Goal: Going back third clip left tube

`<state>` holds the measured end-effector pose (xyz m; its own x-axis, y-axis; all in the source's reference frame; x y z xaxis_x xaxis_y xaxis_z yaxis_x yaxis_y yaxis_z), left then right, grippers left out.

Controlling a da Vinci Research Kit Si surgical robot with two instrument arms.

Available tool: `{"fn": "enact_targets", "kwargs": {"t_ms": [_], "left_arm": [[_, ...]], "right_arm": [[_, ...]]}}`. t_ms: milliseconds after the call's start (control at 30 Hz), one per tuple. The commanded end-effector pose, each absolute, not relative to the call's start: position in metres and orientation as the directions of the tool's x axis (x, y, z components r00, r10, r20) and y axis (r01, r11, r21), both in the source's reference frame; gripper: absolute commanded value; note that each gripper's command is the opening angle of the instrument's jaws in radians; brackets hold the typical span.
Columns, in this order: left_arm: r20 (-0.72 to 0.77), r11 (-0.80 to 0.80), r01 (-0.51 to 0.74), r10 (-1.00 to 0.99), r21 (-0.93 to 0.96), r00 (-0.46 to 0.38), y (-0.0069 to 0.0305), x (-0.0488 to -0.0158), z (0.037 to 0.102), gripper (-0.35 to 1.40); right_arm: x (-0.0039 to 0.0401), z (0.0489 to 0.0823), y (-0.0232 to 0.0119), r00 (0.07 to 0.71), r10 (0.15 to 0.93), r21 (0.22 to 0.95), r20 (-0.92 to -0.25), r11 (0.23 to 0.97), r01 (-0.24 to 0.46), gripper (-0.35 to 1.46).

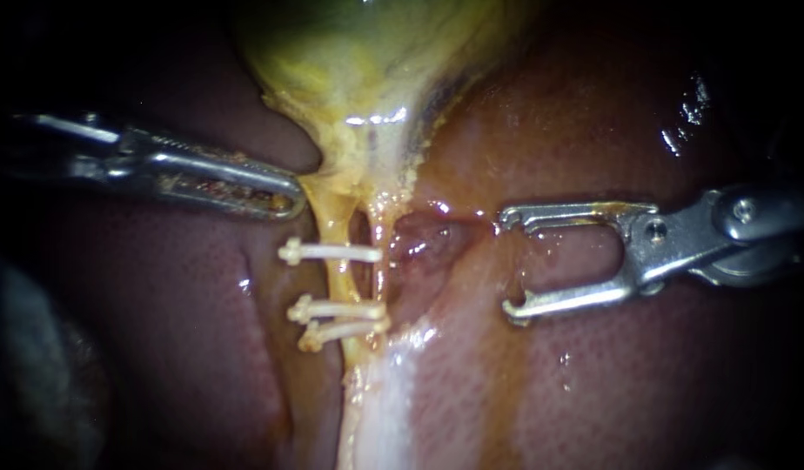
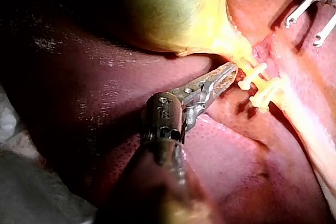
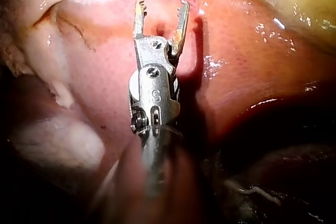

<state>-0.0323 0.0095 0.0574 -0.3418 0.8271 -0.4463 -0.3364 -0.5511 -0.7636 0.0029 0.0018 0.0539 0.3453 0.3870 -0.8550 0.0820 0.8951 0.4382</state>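
The yellow-green gallbladder (image 1: 367, 52) narrows into two pale tubes that run down side by side. Three white clips sit across the left tube (image 1: 335, 283): one higher (image 1: 328, 252) and two close together lower down (image 1: 337, 309). My left instrument (image 1: 289, 198) lies with its jaws together, their tip gripping yellow tissue at the gallbladder's neck, just above the top clip; the left wrist view shows the same hold (image 2: 231, 71). My right instrument (image 1: 508, 264) hovers over the liver to the right of the tubes, apart from them. Its jaws stand wide open and hold nothing (image 3: 161, 4).
Dark red liver (image 1: 646, 374) surrounds the tubes on both sides. A raw, wet hollow (image 1: 424, 239) lies between the right tube and my right instrument's jaws. A pale band of tissue (image 1: 389, 409) continues downward below the clips.
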Motion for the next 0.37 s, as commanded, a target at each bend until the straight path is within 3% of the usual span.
{"fn": "enact_targets", "kwargs": {"t_ms": [33, 367], "left_arm": [[-0.444, -0.551, -0.338, 0.827, -0.763, -0.346, 0.0094, -0.0324, 0.0575, -0.35], [-0.444, -0.552, -0.335, 0.826, -0.764, -0.347, 0.0094, -0.0324, 0.0576, -0.35]], "right_arm": [[0.0029, 0.0539, 0.0018, 0.345, 0.387, 0.438, -0.855, 0.895, 0.082, 0.5], [0.0027, 0.0538, 0.0018, 0.345, 0.387, 0.438, -0.855, 0.895, 0.083, 0.5]]}}
